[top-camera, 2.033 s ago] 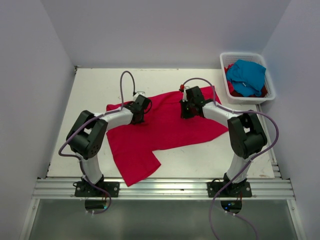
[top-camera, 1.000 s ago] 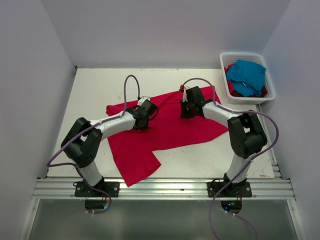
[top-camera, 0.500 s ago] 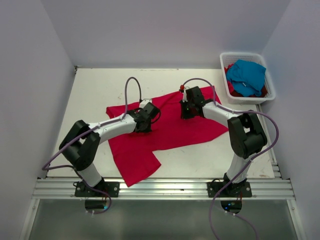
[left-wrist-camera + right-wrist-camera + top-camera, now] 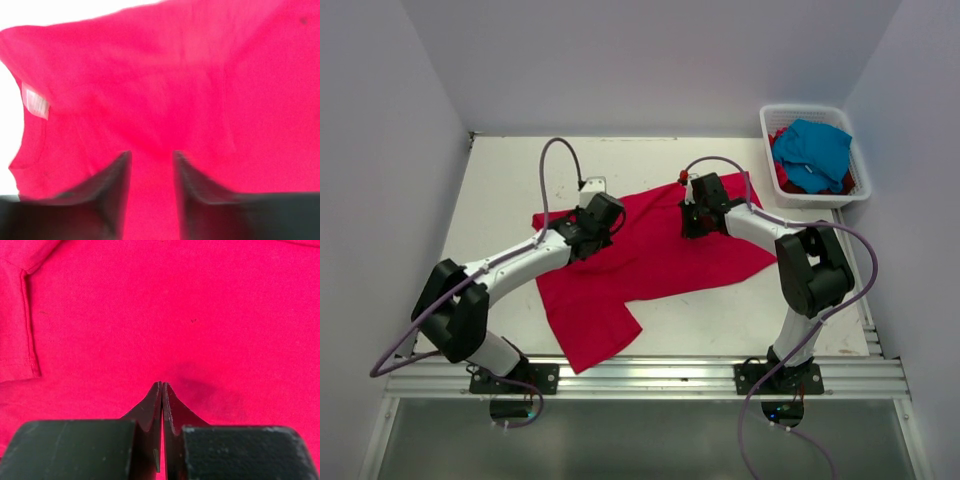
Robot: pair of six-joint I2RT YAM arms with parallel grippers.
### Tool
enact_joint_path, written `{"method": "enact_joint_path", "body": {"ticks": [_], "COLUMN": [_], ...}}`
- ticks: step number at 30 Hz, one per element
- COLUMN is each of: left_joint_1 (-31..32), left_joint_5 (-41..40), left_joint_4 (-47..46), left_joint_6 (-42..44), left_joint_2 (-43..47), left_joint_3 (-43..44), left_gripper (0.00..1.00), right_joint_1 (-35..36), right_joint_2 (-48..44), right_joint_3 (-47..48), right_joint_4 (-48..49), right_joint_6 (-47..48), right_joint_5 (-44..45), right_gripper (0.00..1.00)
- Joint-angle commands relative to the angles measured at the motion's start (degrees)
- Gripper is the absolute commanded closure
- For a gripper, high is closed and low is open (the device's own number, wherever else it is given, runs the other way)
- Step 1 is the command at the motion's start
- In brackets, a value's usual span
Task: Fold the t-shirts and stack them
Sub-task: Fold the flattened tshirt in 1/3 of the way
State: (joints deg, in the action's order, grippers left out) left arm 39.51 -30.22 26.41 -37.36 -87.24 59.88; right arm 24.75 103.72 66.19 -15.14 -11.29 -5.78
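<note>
While the crimson t-shirt [image 4: 660,262] lies spread but crooked across the middle of the surface [image 4: 505,180], you are at the flattening step, with no fold made yet. Your left claw [image 4: 150,162] is released. Its jaws stand apart over the cloth, with the collar and its white label [image 4: 36,101] off to one side, and nothing is between them. Your right claw [image 4: 161,390] is clenched, tips together and low on the shirt's far right part; no pinch of cloth shows between them.

One flap of the shirt trails toward the near edge at an angle, so the shirt probably still needs squaring. For the next move, I judge you should bring the left claw down on a hem or shoulder edge, close it on a single layer, and draw outward while the right claw steadies its side.

The turquoise t-shirt [image 4: 815,150] and more red cloth wait in the white basket [image 4: 810,107] at the far right corner, so the stack is not yet begun.
</note>
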Motion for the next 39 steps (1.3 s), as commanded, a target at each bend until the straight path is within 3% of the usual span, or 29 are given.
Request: {"method": "enact_joint_path", "body": {"ticks": [1,2,11,14,18,19,25,39], "left_joint_1": [-5.6,-6.9,-12.0,-12.4,-13.6,-13.8,-17.1,-18.1], "left_joint_5": [0.6,1.5,-1.4,-3.2,-4.7,-4.6,-1.8,-1.7], "left_joint_4": [-9.9,-10.6,-8.0,-7.4,-9.8,-10.6,-10.7,-16.4], "left_joint_6": [5.7,6.1,-0.3,-2.6,-3.7,-3.4,-3.0,-3.1], "left_joint_2": [-0.6,-1.5,-9.7,-9.6,-7.2,-6.9,-9.6,-10.0], "left_joint_3": [0.4,0.9,0.4,-1.4,-4.1,-4.6,-4.7,-9.3], "left_gripper": [0.92,1.00,1.00,0.89,0.57,0.55,0.53,0.57], "right_joint_1": [0.3,0.3,0.6,0.6,0.8,0.8,1.0,1.0], "right_joint_2": [-3.1,-3.2,-3.7,-3.4,-3.1,-3.0,-2.9,-2.3], "right_joint_3": [1.0,1.0,1.0,1.0,1.0,1.0,1.0,1.0], "right_joint_4": [-0.5,-0.7,-1.3,-1.3,-1.2,-1.2,-1.3,-1.0], "right_joint_6": [0.9,0.9,1.2,1.2,1.2,1.2,1.3,1.4], "right_joint_5": [-0.8,-0.8,-0.2,-0.3,-0.4,-0.4,-0.3,-0.9], "right_gripper": [1.00,1.00,1.00,1.00,1.00,1.00,1.00,1.00]}}
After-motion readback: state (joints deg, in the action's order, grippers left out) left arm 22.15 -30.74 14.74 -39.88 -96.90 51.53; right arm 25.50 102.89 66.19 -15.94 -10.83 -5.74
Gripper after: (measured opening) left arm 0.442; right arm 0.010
